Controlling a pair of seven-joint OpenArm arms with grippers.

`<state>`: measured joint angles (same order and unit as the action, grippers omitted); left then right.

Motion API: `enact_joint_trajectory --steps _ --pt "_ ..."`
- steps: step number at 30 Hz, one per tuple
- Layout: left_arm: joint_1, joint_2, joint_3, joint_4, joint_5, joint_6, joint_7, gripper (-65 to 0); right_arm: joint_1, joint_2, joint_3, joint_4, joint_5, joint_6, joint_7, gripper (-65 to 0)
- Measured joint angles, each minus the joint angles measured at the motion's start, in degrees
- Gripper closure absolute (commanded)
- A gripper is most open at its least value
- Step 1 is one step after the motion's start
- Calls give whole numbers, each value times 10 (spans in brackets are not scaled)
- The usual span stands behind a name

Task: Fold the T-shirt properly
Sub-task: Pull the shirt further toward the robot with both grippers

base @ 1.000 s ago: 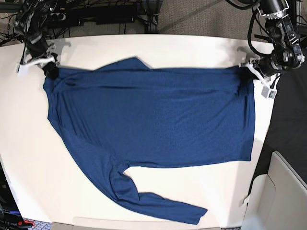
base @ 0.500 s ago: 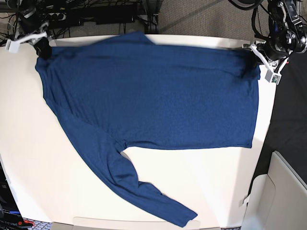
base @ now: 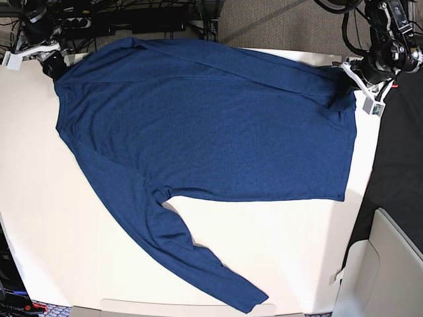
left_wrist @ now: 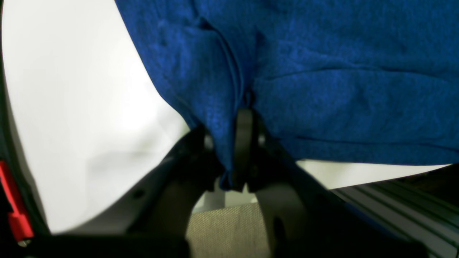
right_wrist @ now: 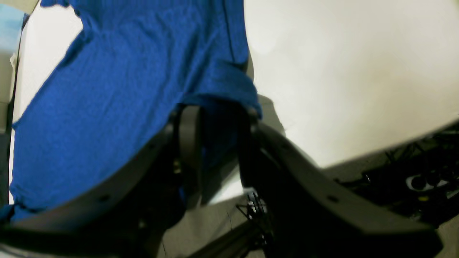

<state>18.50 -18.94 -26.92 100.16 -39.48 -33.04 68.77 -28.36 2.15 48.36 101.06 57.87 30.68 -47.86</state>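
- Jaws pressed tight on cloth at one far corner: the left gripper [left_wrist: 239,150] pinches a bunched fold of the T-shirt [base: 205,125] between its dark fingers [left_wrist: 244,143], the fabric squeezed into a narrow pleat that runs up from the grip.
- The right gripper [right_wrist: 215,143] is releasing another edge of the same shirt; its black fingers [right_wrist: 189,143] open around a hemmed border that droops over them, with blue knit fanning away toward the upper left of the wrist view.
- Seen from the base camera, the dark blue shirt lies spread across the white table [base: 39,218], filling most of its far half, its upper edge reaching past the table's back rim.
- The left gripper [base: 350,74] sits at the shirt's corner on the right of the base view, beside a small white tag-like part; the right gripper [base: 51,65] is releasing the opposite corner at the far left.
- One long sleeve [base: 192,264] trails diagonally down toward the near edge of the table, its cuff lying close to the rim.
- The straight edge on the right of the base view runs down from the left gripper to a squared corner resting on the table.
- Black cables [base: 139,16] and dark gear sit on the floor behind the table.
- A pale panel [base: 390,264] stands at the lower right.
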Motion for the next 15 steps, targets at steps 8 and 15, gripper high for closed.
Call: enact_joint_trajectory --steps 8,15 --pt "-1 0 0 -23 2 0 -2 -60 -39 -5 3 16 4 0 -2 -176" --pt "-9 0 0 -24 3 0 -2 -60 -74 -8 0 57 11 10 -4 -177"
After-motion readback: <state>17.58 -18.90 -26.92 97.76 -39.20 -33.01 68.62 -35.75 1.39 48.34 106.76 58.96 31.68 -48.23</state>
